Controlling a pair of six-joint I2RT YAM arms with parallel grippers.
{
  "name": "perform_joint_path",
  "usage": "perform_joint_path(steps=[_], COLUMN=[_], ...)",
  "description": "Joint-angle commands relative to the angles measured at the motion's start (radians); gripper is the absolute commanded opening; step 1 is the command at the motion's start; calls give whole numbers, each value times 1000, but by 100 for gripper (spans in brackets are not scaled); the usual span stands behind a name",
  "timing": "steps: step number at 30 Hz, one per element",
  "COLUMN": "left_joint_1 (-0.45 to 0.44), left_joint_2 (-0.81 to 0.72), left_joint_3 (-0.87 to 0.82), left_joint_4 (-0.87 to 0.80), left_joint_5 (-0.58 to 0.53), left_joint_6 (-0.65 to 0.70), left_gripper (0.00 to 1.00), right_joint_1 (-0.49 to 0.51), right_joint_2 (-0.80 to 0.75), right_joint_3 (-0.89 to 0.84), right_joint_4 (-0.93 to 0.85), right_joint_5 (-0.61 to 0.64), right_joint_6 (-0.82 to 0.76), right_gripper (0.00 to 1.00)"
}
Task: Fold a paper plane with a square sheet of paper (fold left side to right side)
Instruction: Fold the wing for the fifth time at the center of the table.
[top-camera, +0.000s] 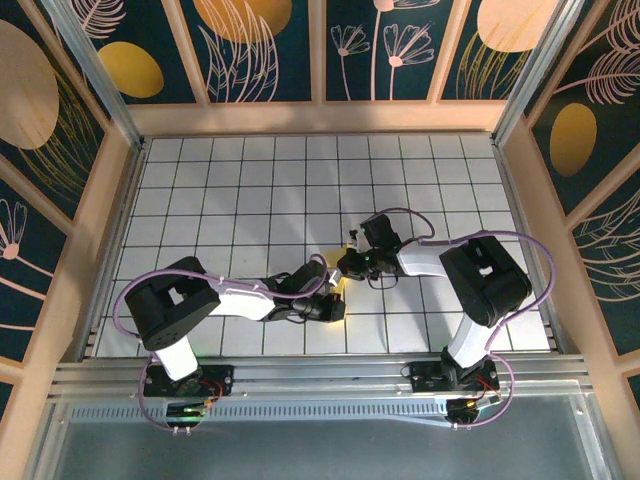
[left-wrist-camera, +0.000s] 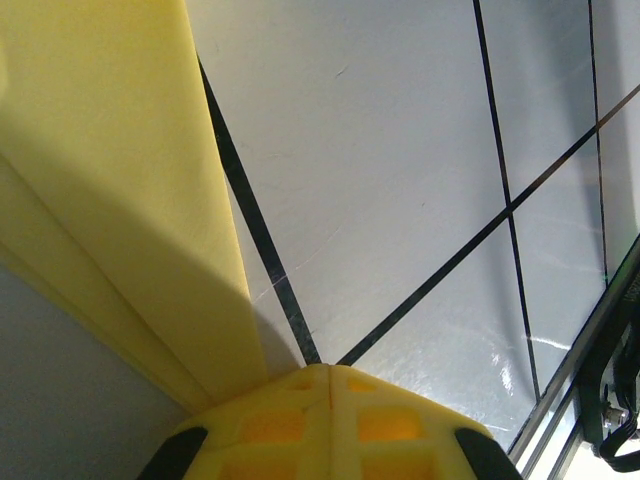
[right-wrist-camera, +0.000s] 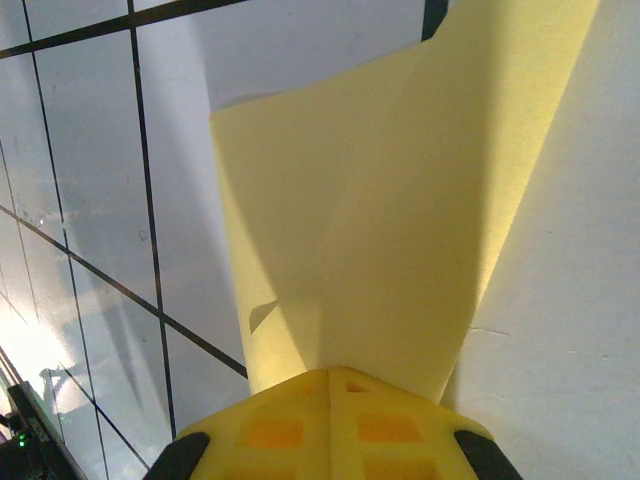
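The square sheet of paper (right-wrist-camera: 380, 230), bright yellow and creased, rises in bent layers from my right gripper (right-wrist-camera: 330, 372), which is shut on its near edge. In the left wrist view the paper (left-wrist-camera: 110, 180) fills the left side and runs down against the left finger. My left gripper (left-wrist-camera: 330, 372) is shut on the paper. From above, both grippers meet mid-table: the left gripper (top-camera: 335, 303) just below the right gripper (top-camera: 345, 265), with a sliver of the paper (top-camera: 342, 293) between them. Most of the sheet is hidden under the arms.
The white grid-tiled table (top-camera: 250, 190) stretches behind and to both sides of the grippers. A metal rail (top-camera: 320, 372) runs along the near edge, and wooden walls (top-camera: 320, 117) close the back and sides.
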Motion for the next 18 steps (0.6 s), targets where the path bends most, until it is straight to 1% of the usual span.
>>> perform_joint_path(steps=[1, 12, 18], left_joint_1=[-41, -54, -54], left_joint_2=[-6, -12, -84], left_joint_3=[-36, -42, -66], left_joint_4=[-111, -129, -109], left_joint_5=[78, 88, 75], left_joint_6=[38, 53, 38], left_gripper=[0, 0, 0], right_joint_1=[4, 4, 4], right_joint_2=[75, 78, 74], right_joint_3=[-24, -11, 4], right_joint_4=[-130, -136, -134], right_joint_5=[134, 133, 120], right_joint_6=[-31, -35, -36], right_gripper=[0, 0, 0])
